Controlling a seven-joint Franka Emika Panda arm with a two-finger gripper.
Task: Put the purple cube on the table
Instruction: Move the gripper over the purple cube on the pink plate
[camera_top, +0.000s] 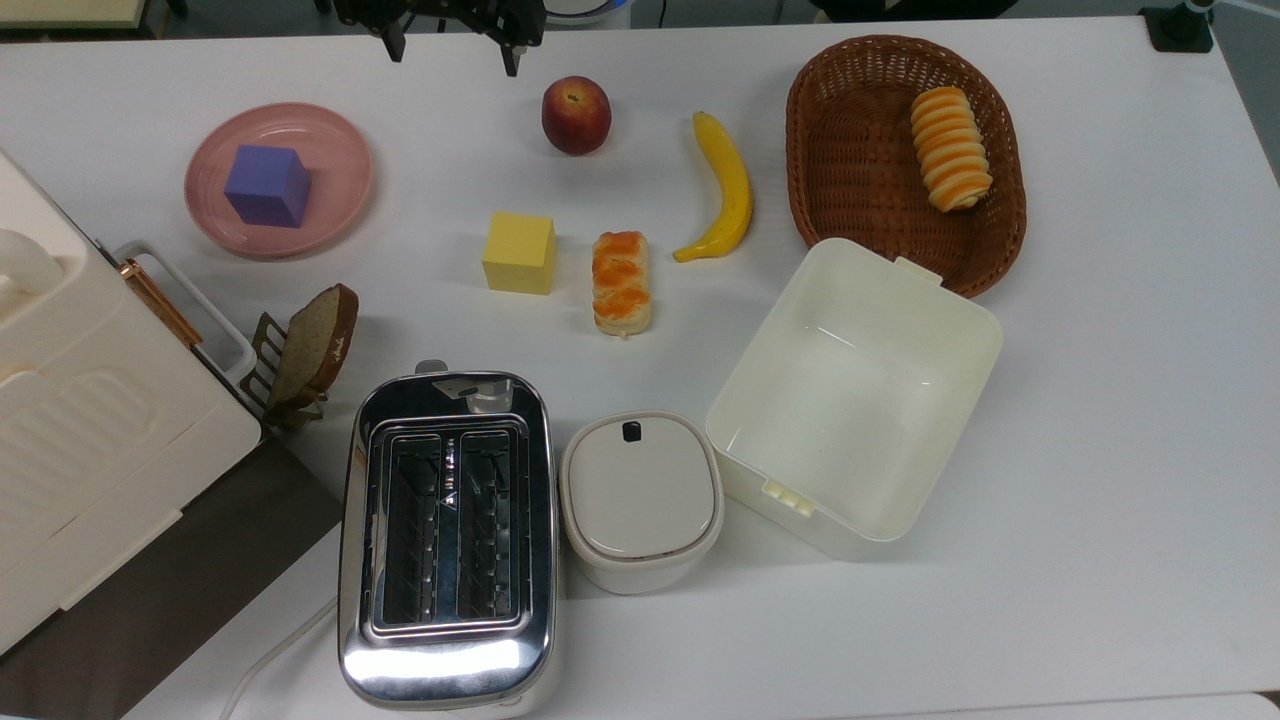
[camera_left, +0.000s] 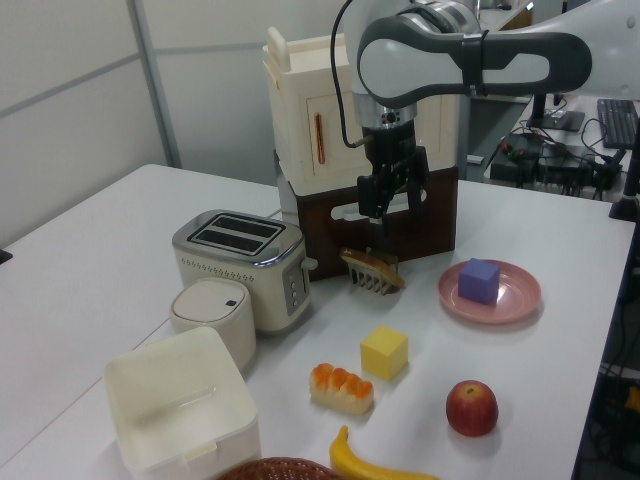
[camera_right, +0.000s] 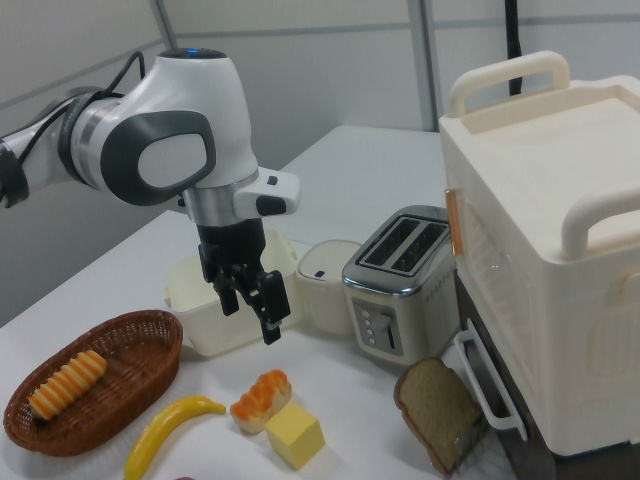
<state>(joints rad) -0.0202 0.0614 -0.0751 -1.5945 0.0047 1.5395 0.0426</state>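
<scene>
So: 1 purple cube (camera_top: 266, 185) (on plate (camera_top: 340, 150)), 1 yellow cube (camera_top: 519, 252), fingers (camera_right: 275, 310) apart.

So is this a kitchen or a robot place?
Probably a robot lab set up like a pretend kitchen: a robot arm hangs over a white table with a toaster and banana, and cables lie on desks behind.

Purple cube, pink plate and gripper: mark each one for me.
Small matte purple cube (camera_top: 266, 185), top view, on its top face.
Round pink plate (camera_top: 340, 170), top view, on the bare rim beside the cube.
Black two-finger gripper (camera_right: 252, 316), right view, midway between its fingertips.
</scene>
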